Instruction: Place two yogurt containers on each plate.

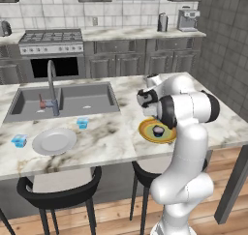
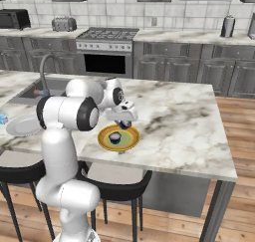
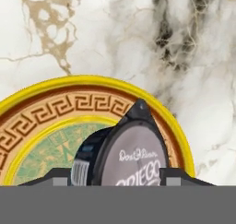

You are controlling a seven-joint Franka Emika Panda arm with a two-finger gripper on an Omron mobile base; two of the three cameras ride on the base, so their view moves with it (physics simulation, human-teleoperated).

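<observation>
We see one risk from here. The dark yogurt cup [image 3: 126, 151] between our finger tips [image 3: 57, 178] stands upright on the orange-yellow plate, its pale lid facing the hand camera. If the gripper [image 2: 124, 122] lifts while a tip touches the cup, it may drag the cup off.

The cup sits between the two tips in the hand view, over the right part of the greenish centre. We cannot tell whether the tips pinch it or stand a little apart from its sides.

No second dark cup [image 1: 158, 130] stands on the same plate. The two light blue cups [image 1: 82, 123] [image 1: 19, 140] rest on the counter beside the grey-white plate [image 1: 54, 141], near the sink [image 1: 29, 101].
</observation>
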